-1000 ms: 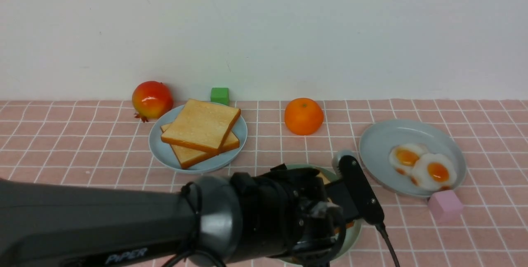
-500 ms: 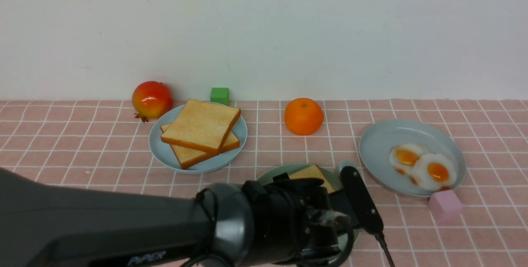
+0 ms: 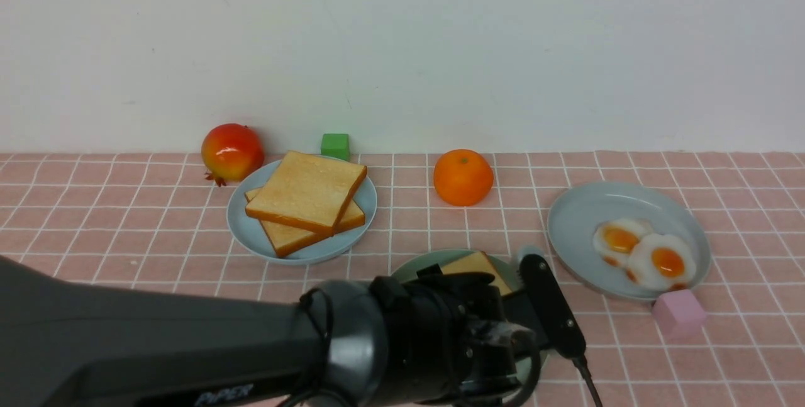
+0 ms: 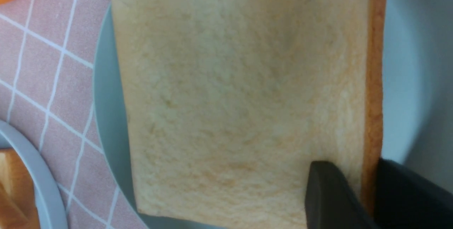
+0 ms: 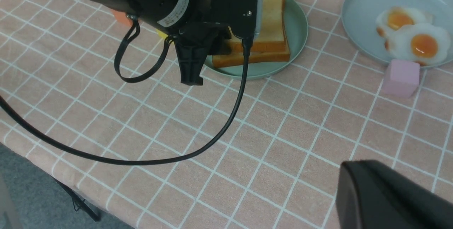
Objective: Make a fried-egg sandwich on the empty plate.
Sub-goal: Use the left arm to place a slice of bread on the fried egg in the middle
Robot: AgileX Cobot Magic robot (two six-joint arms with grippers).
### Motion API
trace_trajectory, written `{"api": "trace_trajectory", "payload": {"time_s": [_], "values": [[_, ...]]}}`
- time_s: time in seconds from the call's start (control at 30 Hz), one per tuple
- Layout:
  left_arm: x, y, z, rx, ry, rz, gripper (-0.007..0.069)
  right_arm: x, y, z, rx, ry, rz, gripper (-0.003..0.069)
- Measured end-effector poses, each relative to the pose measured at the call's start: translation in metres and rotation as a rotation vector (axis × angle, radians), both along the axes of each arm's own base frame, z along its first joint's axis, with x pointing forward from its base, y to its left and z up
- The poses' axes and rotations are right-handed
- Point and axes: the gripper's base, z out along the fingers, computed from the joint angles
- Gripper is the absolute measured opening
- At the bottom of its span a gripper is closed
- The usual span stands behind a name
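Note:
The mint-green plate (image 3: 412, 267) holds two stacked toast slices (image 5: 270, 27). I see no egg between them. My left gripper (image 4: 368, 174) is opening at the crust edge of the top toast slice (image 4: 240, 98), one finger on its face and one outside the crust. In the front view my left wrist (image 3: 440, 338) hides most of that plate, with only a toast corner (image 3: 478, 263) showing. Two fried eggs (image 3: 660, 262) lie on the grey-blue plate (image 3: 591, 206). My right gripper (image 5: 389, 200) hovers empty over the cloth in front of the plates.
A pale blue plate (image 3: 251, 237) holds two more toast slices (image 3: 306, 192). A pomegranate (image 3: 232, 151), a green cube (image 3: 334, 144) and an orange (image 3: 463, 177) stand at the back. A pink cube (image 3: 678, 312) sits by the egg plate. The left arm's cable (image 5: 226, 122) loops over the cloth.
A second ago my left wrist hid more of the mint-green plate. It shifted and the toast corner came into view. Nothing but my opening left gripper has moved over the last half second.

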Motion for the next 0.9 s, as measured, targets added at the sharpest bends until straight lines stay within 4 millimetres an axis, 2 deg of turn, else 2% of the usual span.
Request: {"api": "trace_trajectory", "payload": {"time_s": [0.17,0.43,0.73,0.9], "values": [[0.0,0.0,0.002,-0.004,-0.002,0.0,0.0265,0.0,0.0,0.0,0.0,0.0,0.0,0.001],[-0.002,0.001,0.012,-0.04,0.003,0.016,0.0273,0.0,0.0,0.0,0.0,0.0,0.0,0.001],[-0.004,0.001,0.012,-0.063,0.033,0.041,0.0274,0.0,0.0,0.0,0.0,0.0,0.0,0.001],[-0.004,0.001,0.012,-0.065,0.035,0.042,0.0323,0.0,0.0,0.0,0.0,0.0,0.0,0.001]]}}
